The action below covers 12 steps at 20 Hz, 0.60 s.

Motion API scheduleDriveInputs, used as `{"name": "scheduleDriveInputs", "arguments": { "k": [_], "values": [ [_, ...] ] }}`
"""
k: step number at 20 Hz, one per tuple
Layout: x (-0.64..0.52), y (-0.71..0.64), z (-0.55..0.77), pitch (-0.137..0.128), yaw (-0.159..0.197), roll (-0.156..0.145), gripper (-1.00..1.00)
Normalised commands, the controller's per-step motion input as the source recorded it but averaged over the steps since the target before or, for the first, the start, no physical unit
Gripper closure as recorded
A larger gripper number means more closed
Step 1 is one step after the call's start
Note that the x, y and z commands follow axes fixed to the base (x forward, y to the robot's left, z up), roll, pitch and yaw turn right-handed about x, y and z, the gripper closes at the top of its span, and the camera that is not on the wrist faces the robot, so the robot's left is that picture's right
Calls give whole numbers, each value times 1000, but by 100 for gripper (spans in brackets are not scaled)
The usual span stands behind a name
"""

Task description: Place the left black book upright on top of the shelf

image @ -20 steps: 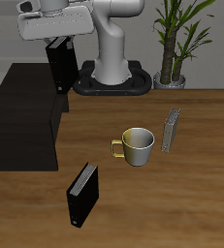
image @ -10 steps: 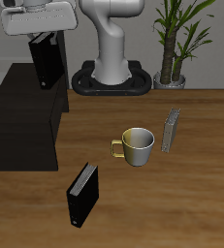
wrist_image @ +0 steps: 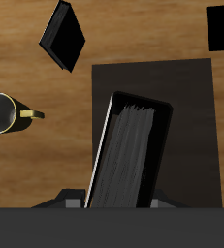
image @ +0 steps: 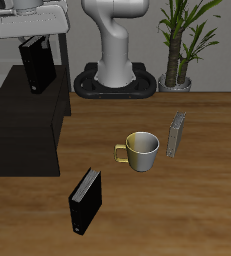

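My gripper point(image: 34, 38) is shut on the left black book point(image: 38, 64), which hangs upright, slightly tilted, above the back part of the shelf point(image: 25, 128). There is a gap between the book's lower edge and the shelf's flat top. In the wrist view the book point(wrist_image: 129, 155) shows its pale page edge between my fingers point(wrist_image: 73, 202), with the shelf top point(wrist_image: 189, 116) beneath it. The other black book point(image: 85, 200) stands on the table near the front edge and also shows in the wrist view point(wrist_image: 63, 37).
A yellow mug point(image: 141, 150) stands mid-table, with a thin grey book point(image: 177, 134) upright beside it. The robot base point(image: 117, 70) and a potted plant point(image: 179, 45) are at the back. A dark object point(wrist_image: 220, 27) lies beyond the shelf.
My gripper has carried the black book sideways away from the robot base, from beside the shelf's edge to over the shelf's top, and slightly higher.
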Motion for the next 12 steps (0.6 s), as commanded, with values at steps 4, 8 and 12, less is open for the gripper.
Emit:
{"name": "scheduleDriveInputs", "arguments": {
  "k": [4, 8, 12],
  "values": [
    [2, -106, -85, 7, 9, -15, 100],
    [-9, -227, -178, -10, -22, -34, 100],
    [39, -79, -182, 6, -4, -16, 100]
  ]
}}
